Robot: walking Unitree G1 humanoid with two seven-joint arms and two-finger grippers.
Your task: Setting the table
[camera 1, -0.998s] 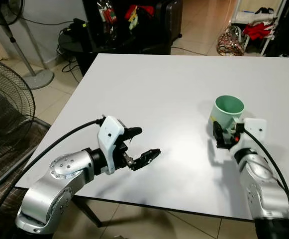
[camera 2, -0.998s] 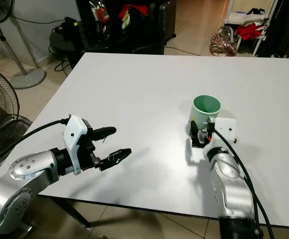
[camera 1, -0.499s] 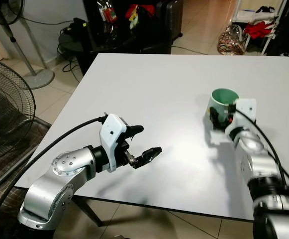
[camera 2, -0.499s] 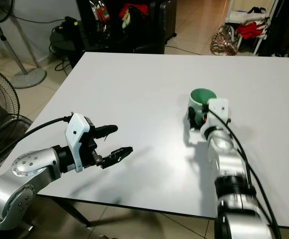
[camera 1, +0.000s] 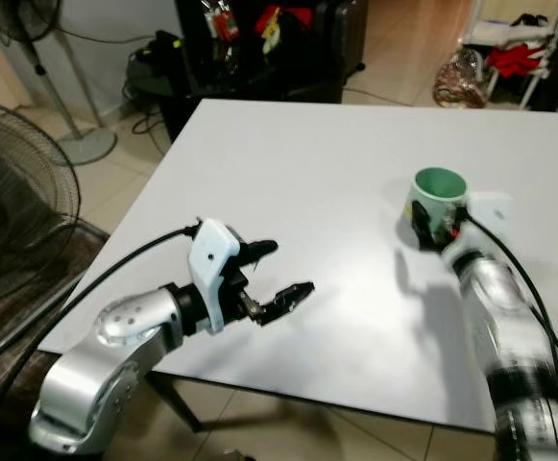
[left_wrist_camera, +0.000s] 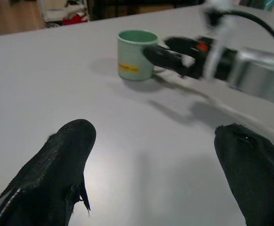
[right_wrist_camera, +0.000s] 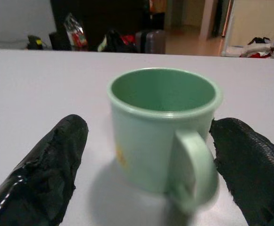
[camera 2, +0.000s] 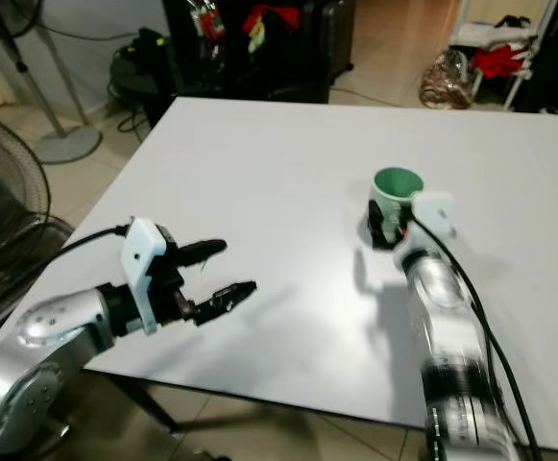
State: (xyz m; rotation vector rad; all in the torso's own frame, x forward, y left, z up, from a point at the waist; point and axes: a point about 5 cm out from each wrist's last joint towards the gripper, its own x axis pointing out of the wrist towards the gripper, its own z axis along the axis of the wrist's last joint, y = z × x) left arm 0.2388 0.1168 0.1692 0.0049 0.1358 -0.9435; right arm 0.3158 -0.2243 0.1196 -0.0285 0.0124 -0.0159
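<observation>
A pale green mug [right_wrist_camera: 160, 122] with a yellow mark stands upright on the white table [camera 1: 288, 163], right of the middle [camera 1: 439, 192]. My right gripper [right_wrist_camera: 151, 136] is open, one black finger on each side of the mug, and neither touches it. The mug's handle points toward that wrist. From the head, the right gripper [camera 1: 432, 229] sits at the mug's near side, and its arm is blurred. My left gripper [camera 1: 283, 272] hovers open and empty over the table's front left. The left wrist view looks past its fingertips [left_wrist_camera: 73, 141] to the mug [left_wrist_camera: 136, 54].
A large floor fan [camera 1: 10, 211] stands close to the table's left edge, and a pedestal fan [camera 1: 53, 86] stands farther back. Dark furniture with clutter [camera 1: 259, 43] lies beyond the far edge. Bags and clothes [camera 1: 509, 58] are at the back right.
My right arm has stretched farther across the table, with the mug staying between its fingers. The left arm has hardly moved. The head view has shifted slightly.
</observation>
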